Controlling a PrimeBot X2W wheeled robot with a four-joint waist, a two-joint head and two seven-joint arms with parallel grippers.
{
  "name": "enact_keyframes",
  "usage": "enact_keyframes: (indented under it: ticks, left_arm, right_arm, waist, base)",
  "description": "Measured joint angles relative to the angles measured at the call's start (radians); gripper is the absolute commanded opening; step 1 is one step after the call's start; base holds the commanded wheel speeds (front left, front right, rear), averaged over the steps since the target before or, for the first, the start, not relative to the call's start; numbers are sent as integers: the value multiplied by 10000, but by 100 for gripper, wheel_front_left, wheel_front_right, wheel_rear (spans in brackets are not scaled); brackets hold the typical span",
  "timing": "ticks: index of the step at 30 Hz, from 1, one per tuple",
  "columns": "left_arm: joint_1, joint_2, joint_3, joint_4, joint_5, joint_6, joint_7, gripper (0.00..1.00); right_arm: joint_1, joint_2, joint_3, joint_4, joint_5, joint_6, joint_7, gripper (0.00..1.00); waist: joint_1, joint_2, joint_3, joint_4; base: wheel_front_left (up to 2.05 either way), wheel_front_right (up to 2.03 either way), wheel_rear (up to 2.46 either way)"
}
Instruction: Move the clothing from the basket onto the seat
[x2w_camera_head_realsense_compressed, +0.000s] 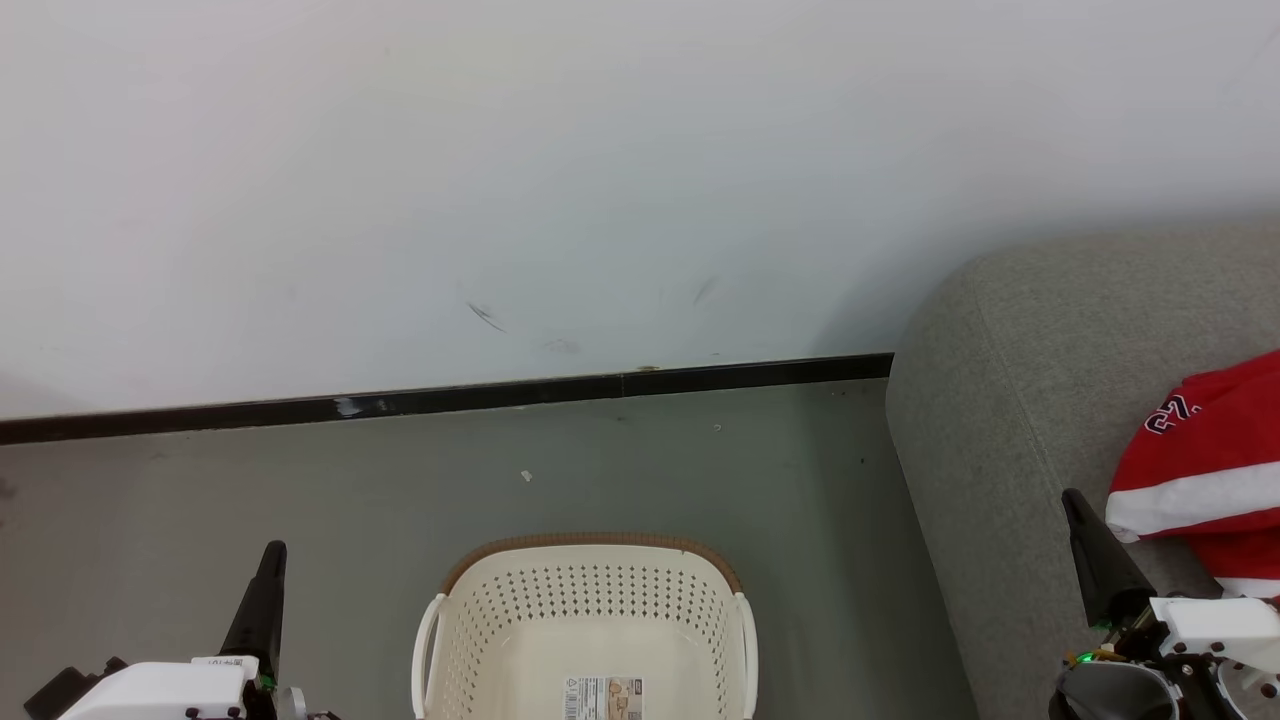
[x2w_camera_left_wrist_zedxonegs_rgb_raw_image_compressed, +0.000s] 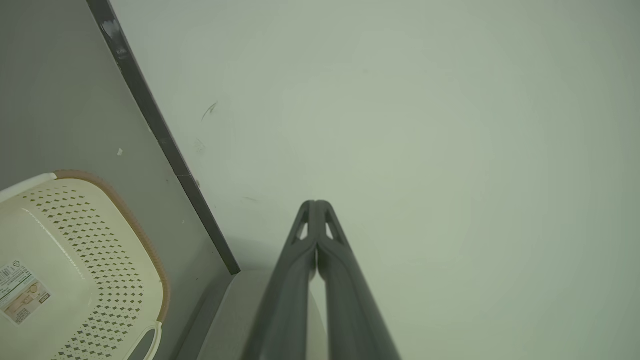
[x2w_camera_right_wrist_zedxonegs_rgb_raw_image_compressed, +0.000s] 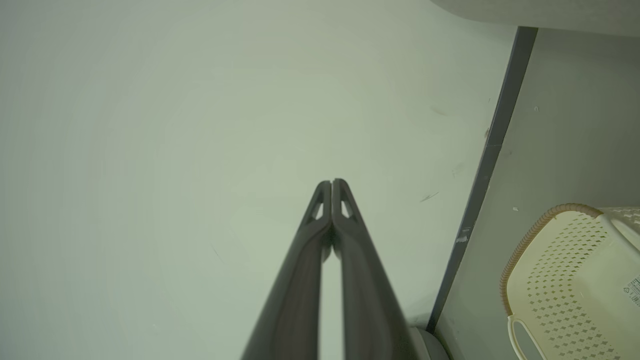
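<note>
Dark fingers pressed tip to tip with nothing between them: that is how the left tool (x2w_camera_left_wrist_zedxonegs_rgb_raw_image_compressed: 316, 204) stands in its wrist view, and the right tool (x2w_camera_right_wrist_zedxonegs_rgb_raw_image_compressed: 331, 182) is closed and bare in the same way, both pointing toward the pale wall (x2w_camera_head_realsense_compressed: 600, 150). In the head view the left tool hangs over the floor (x2w_camera_head_realsense_compressed: 300, 480) just beside the basket (x2w_camera_head_realsense_compressed: 590, 600), while the right tool sits over the seat (x2w_camera_head_realsense_compressed: 1000, 400), its tip near the lower fold of the clothing (x2w_camera_head_realsense_compressed: 1200, 470). That clothing, red with a white band and dark printed digits, lies on the seat at the right edge of the head view and runs out of frame, so I cannot tell how much of it overhangs the cushion. The basket shows bare perforated walls and a label (x2w_camera_head_realsense_compressed: 603, 698) on its bottom, but its near part is cut off, so a piece could be left there unseen. The likeliest trouble, in my judgement, is the right tool: any sweep toward the fabric could catch a fold and drag the soft, slippery cloth over the seat's rounded edge. A careless swing of the left tool could also knock the light basket along the floor toward the skirting board (x2w_camera_head_realsense_compressed: 500, 395).
</note>
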Motion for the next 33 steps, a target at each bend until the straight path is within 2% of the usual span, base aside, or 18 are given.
enact_keyframes:
  ticks: [33]
  left_arm:
    - [-2,0,4,29,0,-4,0,0]
  right_arm:
    - [0,-6,2,4,13,0,0,0]
  waist:
    - [0,0,0,0]
  base:
    - [0,0,0]
